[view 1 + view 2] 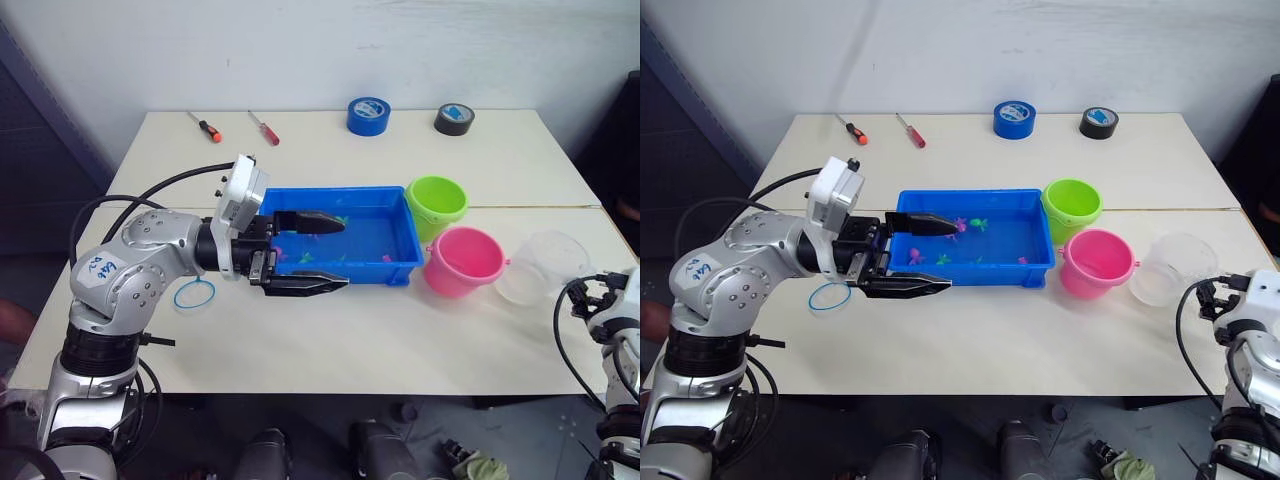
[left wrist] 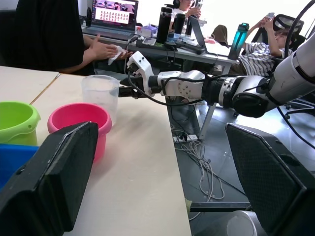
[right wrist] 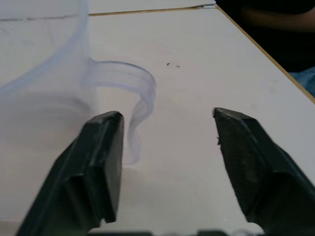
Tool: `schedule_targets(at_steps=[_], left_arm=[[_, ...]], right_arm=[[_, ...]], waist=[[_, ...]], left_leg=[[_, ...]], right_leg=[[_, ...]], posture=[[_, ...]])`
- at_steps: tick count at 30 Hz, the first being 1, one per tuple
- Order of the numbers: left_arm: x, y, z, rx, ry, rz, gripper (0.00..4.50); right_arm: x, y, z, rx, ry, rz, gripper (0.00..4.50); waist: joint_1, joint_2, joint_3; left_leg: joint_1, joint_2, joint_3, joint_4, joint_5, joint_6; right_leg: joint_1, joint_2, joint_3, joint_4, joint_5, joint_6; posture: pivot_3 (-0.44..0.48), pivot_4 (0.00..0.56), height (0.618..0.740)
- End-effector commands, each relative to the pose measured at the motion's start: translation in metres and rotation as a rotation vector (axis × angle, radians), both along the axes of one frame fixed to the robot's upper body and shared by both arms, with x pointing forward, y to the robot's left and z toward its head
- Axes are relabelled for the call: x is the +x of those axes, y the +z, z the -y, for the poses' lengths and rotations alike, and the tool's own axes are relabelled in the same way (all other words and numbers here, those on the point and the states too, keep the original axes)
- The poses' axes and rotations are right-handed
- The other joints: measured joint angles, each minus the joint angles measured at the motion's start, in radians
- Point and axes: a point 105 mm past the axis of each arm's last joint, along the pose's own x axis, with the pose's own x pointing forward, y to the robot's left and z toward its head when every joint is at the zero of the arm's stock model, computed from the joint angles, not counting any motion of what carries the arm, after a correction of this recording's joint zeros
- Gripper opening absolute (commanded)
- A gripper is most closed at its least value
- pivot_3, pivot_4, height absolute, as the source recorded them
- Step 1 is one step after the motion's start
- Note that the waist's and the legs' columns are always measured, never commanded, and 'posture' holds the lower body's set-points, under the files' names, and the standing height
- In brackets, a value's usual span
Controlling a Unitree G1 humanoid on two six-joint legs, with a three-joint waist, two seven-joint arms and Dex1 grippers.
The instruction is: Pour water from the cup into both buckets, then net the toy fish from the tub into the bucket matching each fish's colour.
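From the head camera, the left gripper [image 1: 318,254] is reaching in from the left of the frame with its two black fingers spread wide and holding nothing, one finger over the left part of the tub's inside, the other over the table in front of its near rim. The tub [image 1: 385,268] is sitting mid-frame, a shallow glossy blue rectangle, and tiny pink and green fish [image 1: 303,258] are scattered inside it, too small to make out in shape. The net [image 1: 194,293] is showing as a thin blue hoop flat on the pale table [image 1: 330,340] just below the arm; its stick is hidden. Right of the tub, the round lime green bucket [image 1: 437,199] is standing above the slightly larger pink bucket [image 1: 463,262], both smooth plastic. The clear cup [image 1: 545,264] is sitting just right of the pink one, faint against the tabletop. Along the top edge are lying two screwdrivers [image 1: 205,126], a blue tape roll [image 1: 368,115] and a black tape roll [image 1: 454,119].

In the left wrist view, the two fingers are standing far apart, and the cup, pink bucket and green bucket are lining up at left; people are sitting at desks behind.

In the right wrist view, the right gripper [image 3: 167,128] is gaping wide and empty, one finger just beside the cup's curved ribbed handle [image 3: 140,98]; the cup's wall is cut off at upper left.
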Motion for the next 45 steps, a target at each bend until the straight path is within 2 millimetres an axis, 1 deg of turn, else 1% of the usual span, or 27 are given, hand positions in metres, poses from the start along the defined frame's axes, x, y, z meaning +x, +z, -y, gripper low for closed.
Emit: schedule_targets(at_steps=[1, 11, 14, 15, 16, 17, 21, 24, 27, 30, 31, 34, 35, 40, 44, 45], left_arm=[[-0.003, 0.004, 0.0, 0.008, -0.007, 0.049, 4.5], [-0.002, 0.003, 0.001, 0.006, -0.007, 0.052, 4.5], [-0.002, 0.004, 0.001, 0.003, -0.006, 0.056, 4.5], [-0.002, 0.004, 0.001, 0.002, -0.006, 0.056, 4.5], [-0.002, 0.005, 0.001, 0.002, -0.006, 0.057, 4.5], [-0.002, 0.005, 0.001, 0.002, -0.006, 0.058, 4.5], [-0.002, 0.004, 0.0, 0.003, -0.005, 0.058, 4.5], [0.0, 0.004, -0.001, 0.002, -0.003, 0.055, 4.5], [0.001, 0.003, 0.0, -0.007, 0.0, 0.045, 4.5], [0.002, 0.003, 0.0, -0.018, 0.002, 0.029, 4.5], [0.003, 0.002, 0.0, -0.019, 0.003, 0.024, 4.5], [0.006, 0.001, 0.001, -0.03, 0.004, 0.004, 4.5], [0.007, 0.0, 0.001, -0.031, 0.005, 0.001, 4.5], [0.012, -0.001, 0.003, -0.03, 0.007, 0.007, 4.5], [0.015, -0.002, 0.004, -0.028, 0.014, 0.015, 4.5], [0.017, -0.003, 0.005, -0.024, 0.019, 0.016, 4.5]], right_arm=[[0.001, 0.013, 0.003, -0.011, 0.022, 0.032, 2.2], [0.004, 0.012, 0.003, -0.012, 0.022, 0.036, 2.2], [0.004, 0.012, 0.003, -0.005, 0.024, 0.044, 1.35], [0.004, 0.012, 0.003, -0.004, 0.025, 0.046, 0.89], [0.004, 0.011, 0.003, -0.003, 0.025, 0.048, 0.3], [0.004, 0.011, 0.002, -0.003, 0.026, 0.049, 0.03], [0.002, 0.008, 0.001, 0.029, 0.027, 0.068, 0.03], [-0.001, 0.01, 0.002, 0.063, 0.013, 0.106, 0.03], [-0.005, 0.021, 0.0, 0.068, 0.02, 0.174, 0.03], [-0.009, 0.037, -0.003, 0.049, 0.029, 0.246, 0.03], [-0.011, 0.044, -0.006, 0.028, 0.036, 0.267, 0.03], [-0.016, 0.076, -0.022, -0.127, 0.08, 0.304, 0.03], [-0.017, 0.082, -0.025, -0.167, 0.083, 0.302, 0.03], [-0.019, 0.104, -0.04, -0.348, 0.099, 0.263, 0.03], [-0.017, 0.116, -0.049, -0.49, 0.114, 0.228, 0.03], [-0.015, 0.118, -0.054, -0.554, 0.125, 0.209, 0.03]], waist=[[0.002, 0.0, 0.0], [0.001, 0.0, 0.0], [0.001, 0.0, 0.0], [0.002, 0.0, 0.0], [0.003, 0.0, 0.0], [0.003, 0.0, 0.0], [0.004, 0.0, 0.0], [0.004, 0.0, 0.0], [0.004, 0.0, 0.0], [0.004, 0.0, 0.0], [0.004, 0.0, 0.0], [0.005, 0.003, 0.001], [0.004, 0.003, 0.001], [0.004, 0.003, 0.001], [0.006, 0.003, 0.001], [0.007, 0.003, 0.001]], left_leg=[[0.0, 0.0, 0.0, 0.0, 0.0, 0.0], [0.0, 0.0, 0.0, 0.0, 0.0, 0.0], [0.0, 0.0, 0.0, 0.0, 0.0, 0.0], [0.0, 0.0, 0.0, 0.0, 0.0, 0.0], [0.0, 0.0, 0.0, 0.0, 0.0, 0.0], [0.0, 0.0, 0.0, 0.0, 0.0, 0.0], [0.0, 0.0, 0.0, 0.001, 0.0, 0.0], [0.0, 0.0, 0.0, 0.001, 0.0, 0.0], [0.0, 0.001, 0.0, 0.001, 0.0, 0.0], [0.0, 0.001, 0.0, 0.001, 0.0, 0.0], [0.0, 0.001, 0.0, 0.001, 0.0, 0.0], [-0.001, 0.001, 0.0, 0.001, 0.0, 0.0], [-0.001, 0.001, 0.0, 0.001, 0.0, 0.0], [0.0, 0.001, 0.0, 0.001, 0.0, 0.0], [0.0, 0.001, -0.001, 0.001, 0.0, 0.0], [0.0, 0.001, -0.001, 0.001, 0.0, 0.0]], right_leg=[[0.0, 0.0, 0.0, 0.0, 0.0, 0.0], [0.0, 0.0, 0.0, 0.0, 0.0, 0.0], [0.0, 0.0, 0.0, 0.0, 0.0, 0.0], [0.0, 0.0, 0.0, 0.0, 0.0, 0.0], [0.0, 0.0, 0.0, 0.0, 0.0, 0.0], [0.0, 0.0, 0.0, 0.0, 0.0, 0.0], [0.0, -0.001, 0.0, 0.0, 0.0, 0.0], [0.0, -0.001, 0.0, 0.0, 0.0, 0.0], [0.0, -0.001, 0.0, 0.0, 0.0, 0.0], [0.0, -0.001, 0.0, 0.0, 0.0, 0.0], [0.0, -0.001, 0.0, 0.0, 0.0, 0.0], [0.0, -0.002, 0.0, 0.0, 0.0, 0.0], [0.0, -0.002, 0.0, 0.001, 0.0, 0.0], [-0.001, -0.001, 0.0, 0.002, 0.0, 0.0], [-0.001, -0.001, 0.0, 0.002, 0.0, 0.0], [-0.001, -0.001, 0.0, 0.002, 0.0, 0.0]], posture=[[0.0, 0.15, 0.74], [0.0, 0.15, 0.74], [0.0, 0.15, 0.74], [0.0, 0.15, 0.74], [0.0, 0.15, 0.74], [0.0, 0.15, 0.74], [0.0, 0.15, 0.74], [0.0, 0.15, 0.74], [0.0, 0.15, 0.74], [0.0, 0.15, 0.74], [0.0, 0.15, 0.74], [0.0, 0.15, 0.74], [0.0, 0.15, 0.74], [0.0, 0.15, 0.74], [0.0, 0.15, 0.74], [0.0, 0.15, 0.74]])
